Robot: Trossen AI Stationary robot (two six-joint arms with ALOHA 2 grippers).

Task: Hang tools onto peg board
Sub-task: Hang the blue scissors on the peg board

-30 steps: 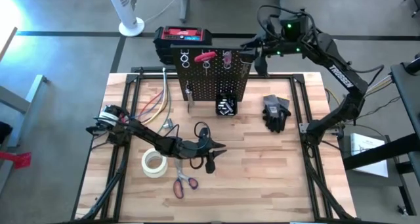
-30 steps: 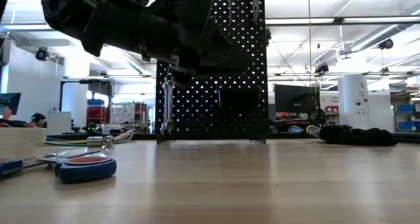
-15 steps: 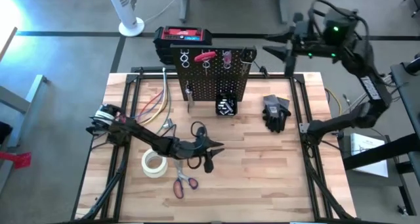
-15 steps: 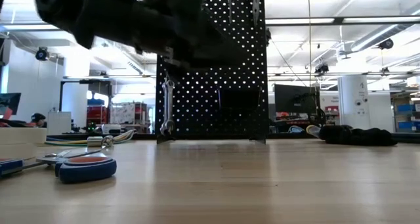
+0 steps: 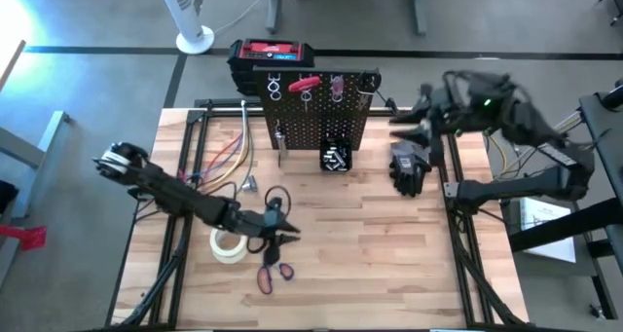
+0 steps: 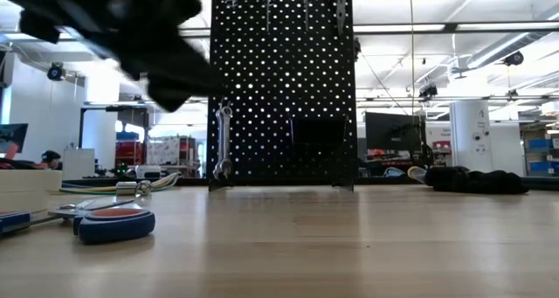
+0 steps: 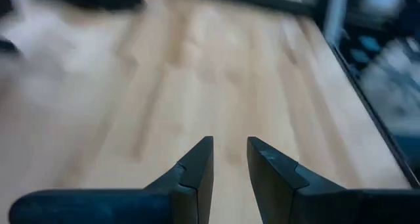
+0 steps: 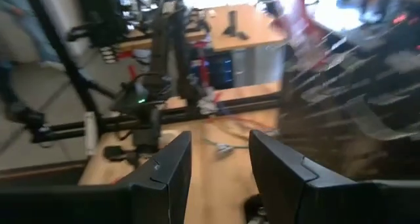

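Note:
The peg board [image 5: 316, 113] stands upright at the table's far middle, also in the low view [image 6: 284, 88]. A red clamp-like tool [image 5: 304, 82] and other tools hang along its top, a wrench [image 6: 223, 141] hangs at its left, and a small black bin [image 5: 336, 157] sits at its foot. Red-handled scissors [image 5: 273, 274] lie flat near the front edge. My left gripper [image 5: 282, 239] is open and empty above the table, just beyond the scissors; its wrist view [image 7: 230, 158] shows bare wood. My right gripper [image 5: 397, 128] is open and empty, right of the board; its wrist view [image 8: 220, 158] shows nothing between the fingers.
A white tape roll [image 5: 229, 242] lies left of my left gripper. A black glove [image 5: 409, 166] lies right of the board, under my right gripper. Coloured wires [image 5: 229, 157] lie at the far left. A red-and-black toolbox [image 5: 273, 55] stands behind the board.
My left gripper has moved toward the table's left edge, from the table's middle to beside the tape roll. My right gripper has drawn away from the peg board's top right corner toward the table's right edge, then come nearer, over the glove.

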